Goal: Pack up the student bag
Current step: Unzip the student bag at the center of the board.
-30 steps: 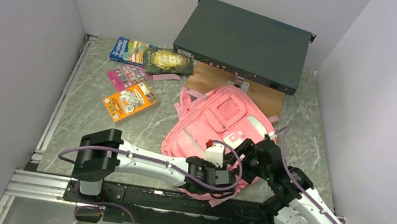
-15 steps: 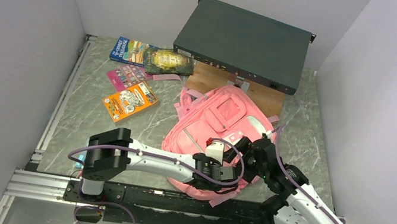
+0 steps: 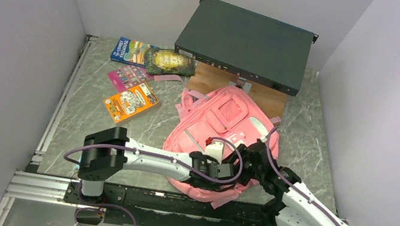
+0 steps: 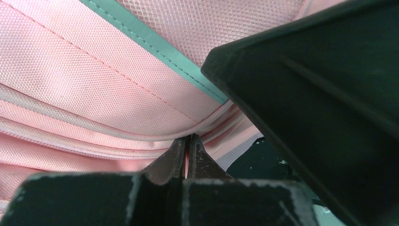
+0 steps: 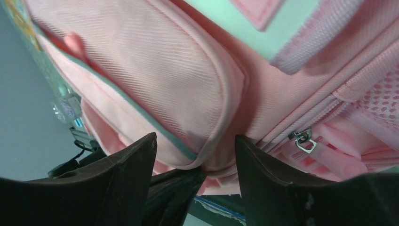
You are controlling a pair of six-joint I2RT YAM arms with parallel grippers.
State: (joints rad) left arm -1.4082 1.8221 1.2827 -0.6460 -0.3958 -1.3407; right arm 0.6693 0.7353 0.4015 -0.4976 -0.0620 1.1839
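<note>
The student bag [image 3: 220,122], soft and pink, lies front up in the middle of the table. My left gripper [image 3: 235,170] is at its near right edge. In the left wrist view the left gripper [image 4: 187,139] is shut, with a thin sliver of the student bag [image 4: 94,80] pinched at a seam fold. My right gripper [image 3: 247,160] sits just beside it, and its dark finger fills that view's upper right. In the right wrist view the right gripper [image 5: 195,136] is open, and a pocket fold of the student bag [image 5: 164,80] bulges between its fingers.
A black rack unit [image 3: 245,44] rests on a wooden block [image 3: 220,83] behind the bag. A blue book [image 3: 128,50], a dark packet [image 3: 169,61], a pink sheet [image 3: 125,77] and an orange booklet [image 3: 130,102] lie back left. A metal zip pull [image 5: 303,140] hangs right of my right finger.
My left gripper has stayed at the bag's near edge and shut on its fabric. The right gripper has moved down.
</note>
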